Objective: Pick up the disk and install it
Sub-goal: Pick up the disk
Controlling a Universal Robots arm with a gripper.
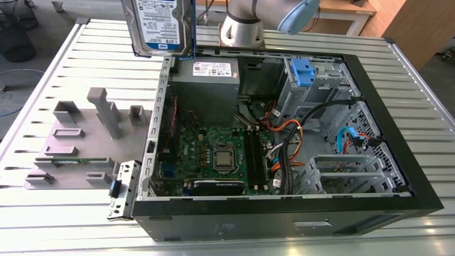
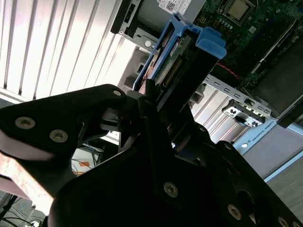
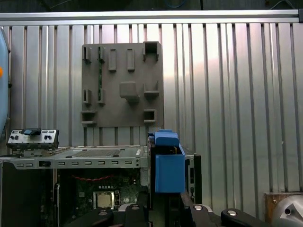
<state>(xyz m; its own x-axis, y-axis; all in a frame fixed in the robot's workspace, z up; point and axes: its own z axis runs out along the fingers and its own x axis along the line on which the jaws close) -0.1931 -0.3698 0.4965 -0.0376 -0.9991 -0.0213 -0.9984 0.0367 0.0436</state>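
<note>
- Silver disk with blue side rails hangs in the air, label side facing the exterior view, above the edge of the open PC case (by the grey power supply).
- Claw is clamped on the disk; a blue rail end sticks out past it.
- Motherboard lies in the case, well apart from the disk.
- Grey fixture plate sits on the slatted metal desk, at the exterior view's left of the case.
</note>
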